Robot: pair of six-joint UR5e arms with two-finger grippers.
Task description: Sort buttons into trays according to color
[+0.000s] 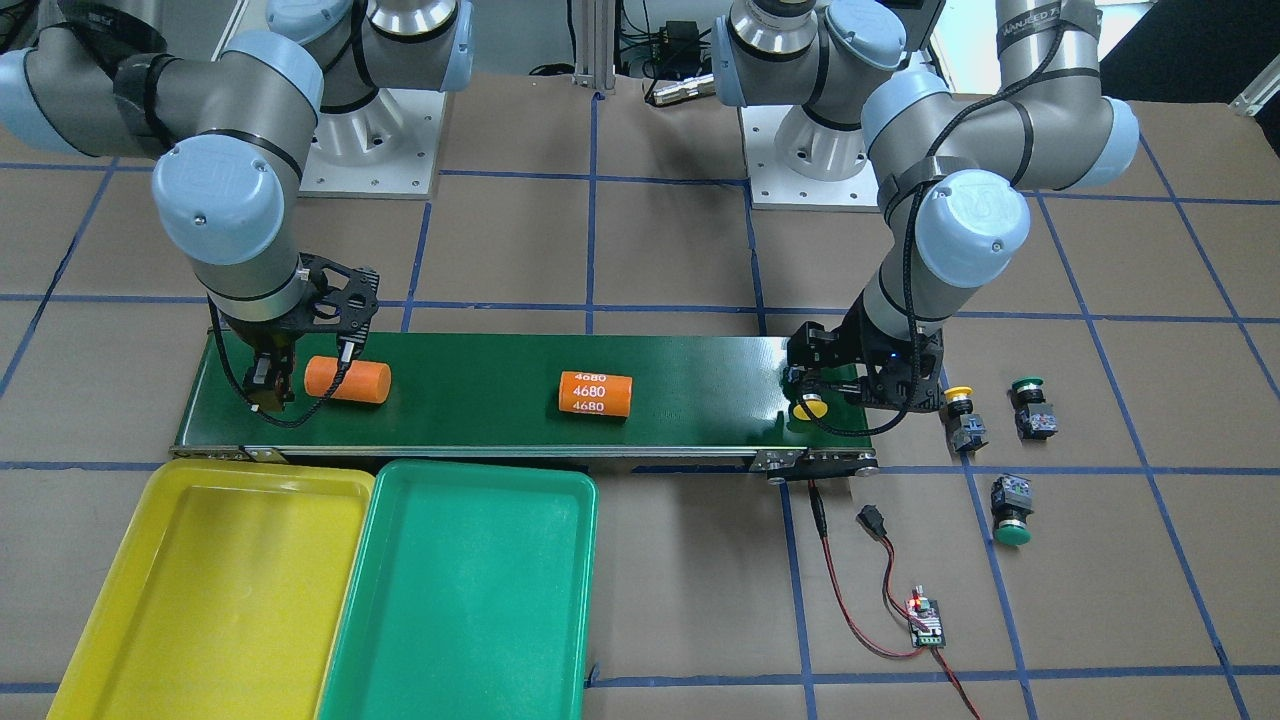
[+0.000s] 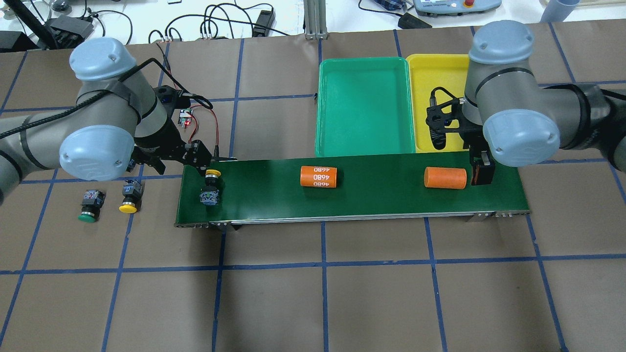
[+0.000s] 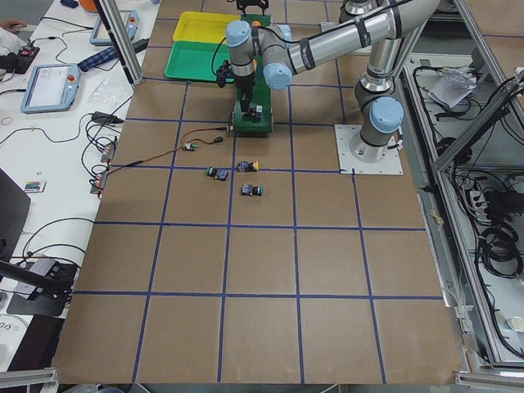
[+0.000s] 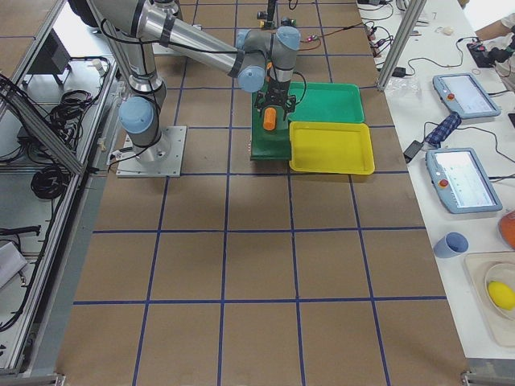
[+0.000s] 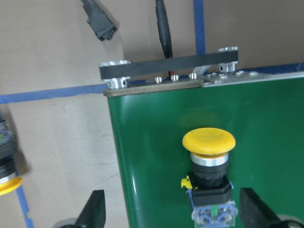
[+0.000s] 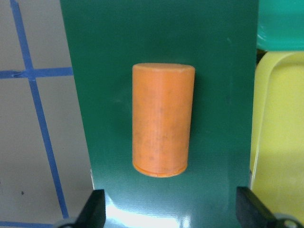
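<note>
The left arm and right arm are grey tubes with pale-blue round joint caps, screwed and embossed with a logo. A black braided cable is strapped along the left arm. The left pincer and right pincer have black fingers.

Button: a yellow-capped button lies on the belt, its cap toward the belt's long edge.
Gripper: the left gripper is spread wide, one fingertip over the table and the other right of the button, neither touching it.
Belt: a green conveyor belt with a metal end bracket.
Table: a brown table with blue tape; a second yellow button is cut by the left edge.
Cables: a black plug and a cable beyond the bracket.
</note>
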